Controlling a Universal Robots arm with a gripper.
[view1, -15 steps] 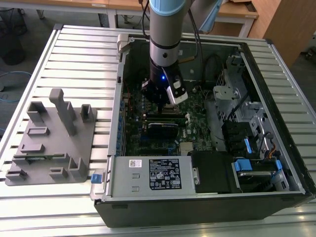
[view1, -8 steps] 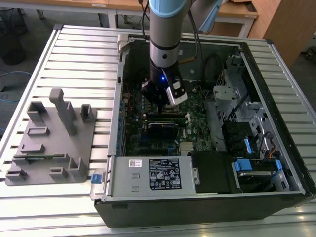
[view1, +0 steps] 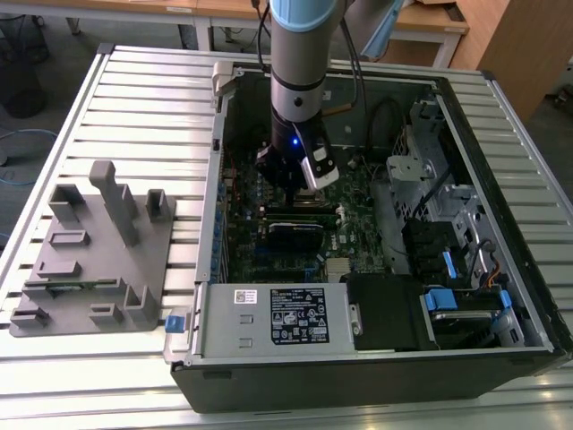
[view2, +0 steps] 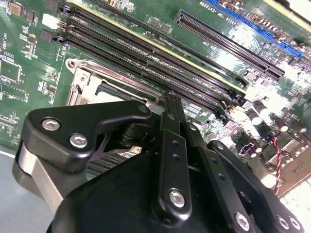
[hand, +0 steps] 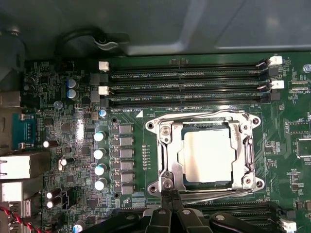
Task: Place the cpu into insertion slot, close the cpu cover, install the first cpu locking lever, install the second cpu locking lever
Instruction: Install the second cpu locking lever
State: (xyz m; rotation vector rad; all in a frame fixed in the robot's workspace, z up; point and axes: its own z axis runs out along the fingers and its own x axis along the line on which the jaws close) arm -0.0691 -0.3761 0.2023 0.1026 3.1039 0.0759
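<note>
In the first wrist view the cpu (hand: 206, 154) lies with its silver face up in the insertion slot (hand: 228, 186). The cpu cover (hand: 244, 151) is down flat around it, and the chip shows through its window. One thin wire lever (hand: 194, 116) runs along the socket edge by the memory slots, and another lever (hand: 221, 194) runs along the opposite edge. My gripper (hand: 169, 195) has its two black fingers pressed together, tips at the socket corner beside that second lever. The second wrist view has the gripper (view2: 170, 99) over the socket frame (view2: 82, 85). In the exterior view the gripper (view1: 288, 184) reaches down into the open computer case.
Long memory slots (hand: 189, 87) run beside the socket. A black card (view1: 295, 235) stands upright on the motherboard just in front of the gripper. The power supply (view1: 291, 315) and drive cages (view1: 448, 242) line the case. A grey fixture (view1: 89, 260) sits on the slatted table at the exterior view's left.
</note>
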